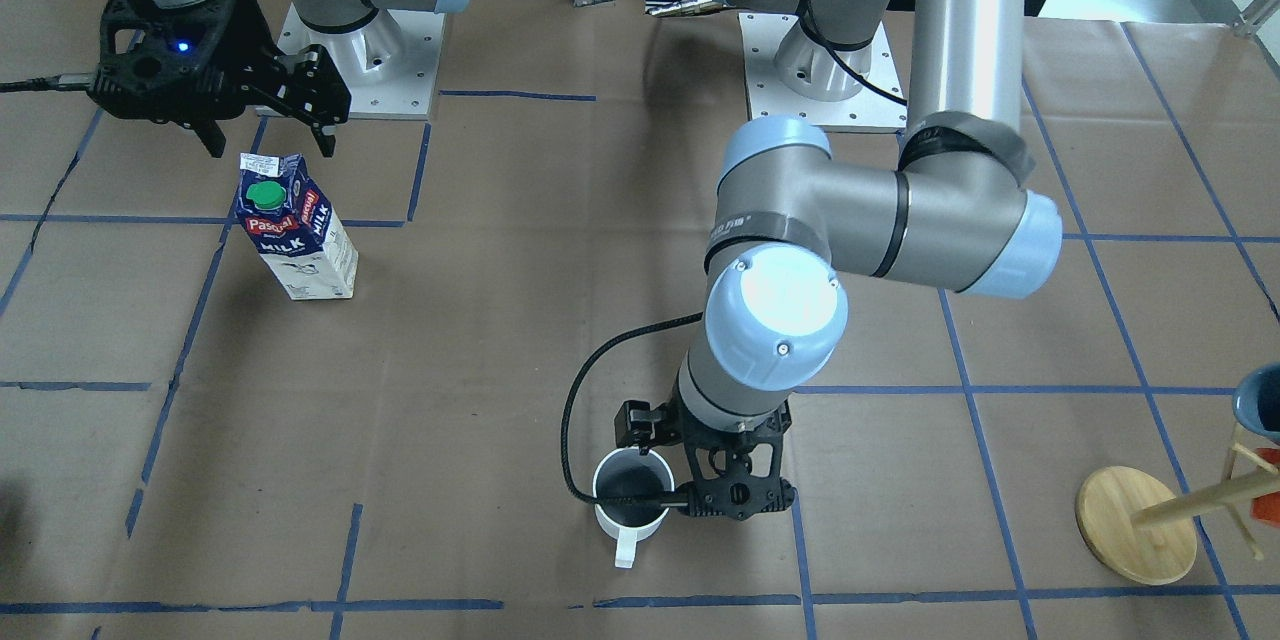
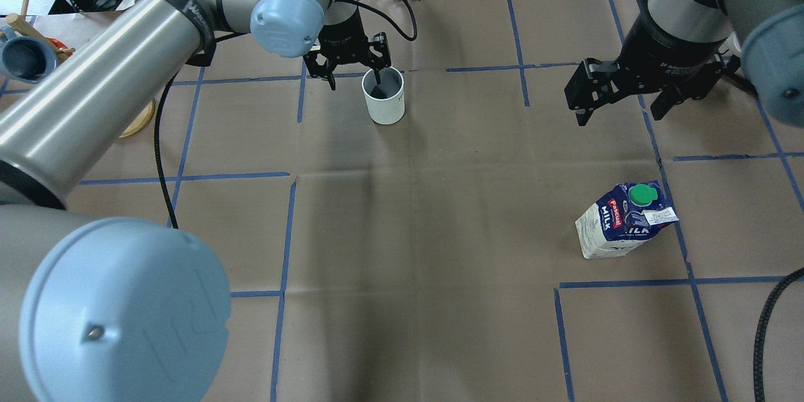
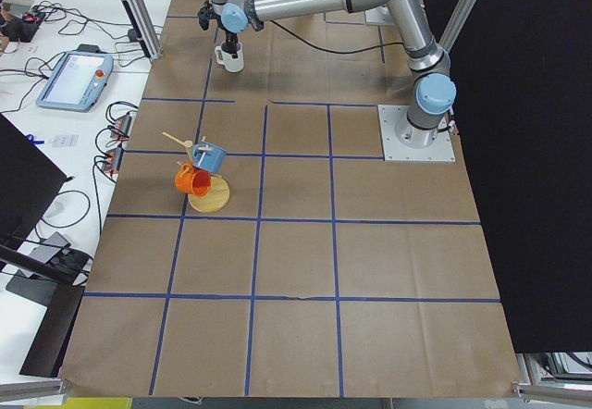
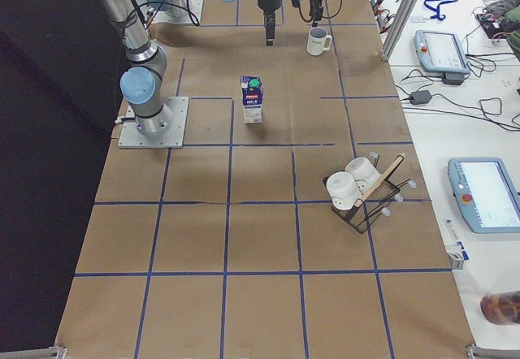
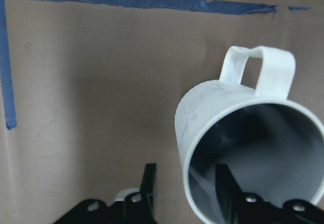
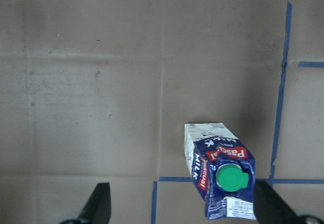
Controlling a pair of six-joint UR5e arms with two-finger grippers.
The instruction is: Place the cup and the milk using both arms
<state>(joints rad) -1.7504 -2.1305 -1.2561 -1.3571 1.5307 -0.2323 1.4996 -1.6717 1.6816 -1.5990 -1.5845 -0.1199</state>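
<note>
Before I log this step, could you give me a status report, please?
Left gripper open, fingers astride the cup wall, one inside. Right gripper open, hovering over the milk, which stands upright. Nothing seen in the way.

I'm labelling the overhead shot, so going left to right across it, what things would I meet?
Blue mug → round wooden base → cup → milk. The left tool overlaps the cup and the right tool is above the milk, so both are left out.
</note>
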